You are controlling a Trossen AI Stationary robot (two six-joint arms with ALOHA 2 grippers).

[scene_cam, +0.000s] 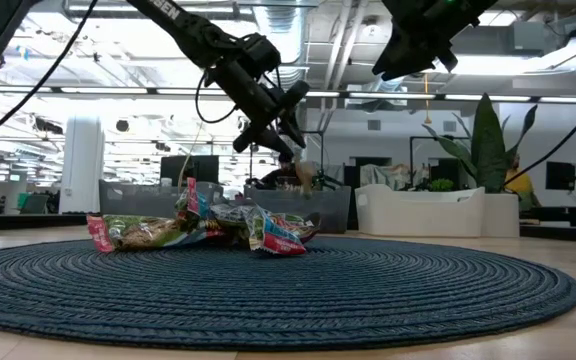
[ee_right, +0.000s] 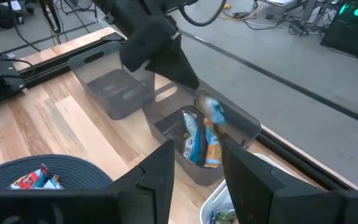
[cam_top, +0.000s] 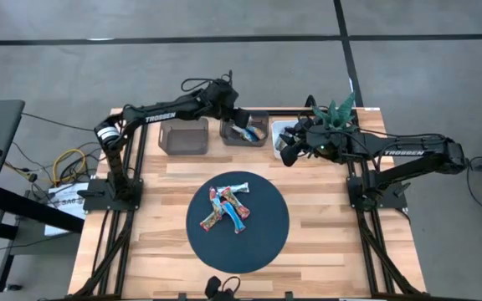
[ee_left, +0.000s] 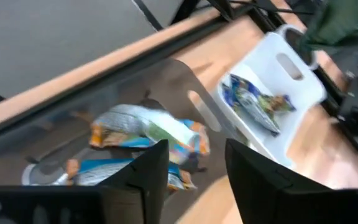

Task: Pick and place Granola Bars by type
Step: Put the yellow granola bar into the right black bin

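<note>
Several granola bars, red-orange, green-brown and blue-white, lie heaped (cam_top: 227, 206) on a round dark blue mat (cam_top: 266, 238). My left gripper (ee_left: 197, 168) hangs open above the middle grey bin (cam_top: 245, 134), where blue-white bars (ee_left: 148, 134) lie. In the right wrist view one blurred blue-and-orange bar (ee_right: 213, 113) shows just under the left fingertips, over that bin. A green-brown bar (ee_left: 257, 102) lies in the white bin (cam_top: 284, 132). My right gripper (ee_right: 194, 168) is partly shut and empty above the white bin's near end.
A third, dark grey bin (cam_top: 184, 138) stands left of the middle one, with nothing visible inside. All three bins line the table's far edge. A green plant (cam_top: 337, 110) stands to the right of the white bin. Bare wood surrounds the mat.
</note>
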